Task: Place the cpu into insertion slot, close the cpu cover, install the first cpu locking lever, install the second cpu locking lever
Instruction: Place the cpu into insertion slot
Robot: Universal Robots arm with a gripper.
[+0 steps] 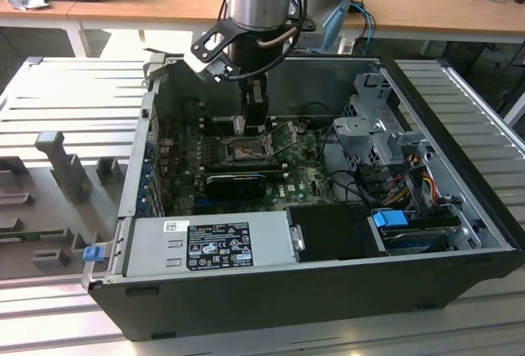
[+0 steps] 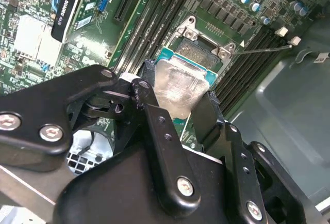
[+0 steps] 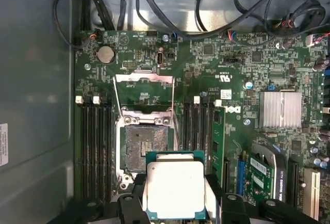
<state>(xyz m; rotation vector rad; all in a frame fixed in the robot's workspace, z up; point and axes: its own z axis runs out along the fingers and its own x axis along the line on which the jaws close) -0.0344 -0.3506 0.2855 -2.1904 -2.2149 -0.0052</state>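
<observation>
Cpu [image 3: 175, 189] gripped at opposite edges by closed jaws, held above green motherboard [image 3: 232, 64], just beside insertion slot [image 3: 147, 146], pin field left uncovered, cpu cover [image 3: 143, 77] swung open, inside opened computer case [image 1: 328, 290].

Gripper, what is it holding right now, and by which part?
The cpu, pinched by two opposite edges between the jaws, its silvery face showing, close to the insertion slot.
</observation>
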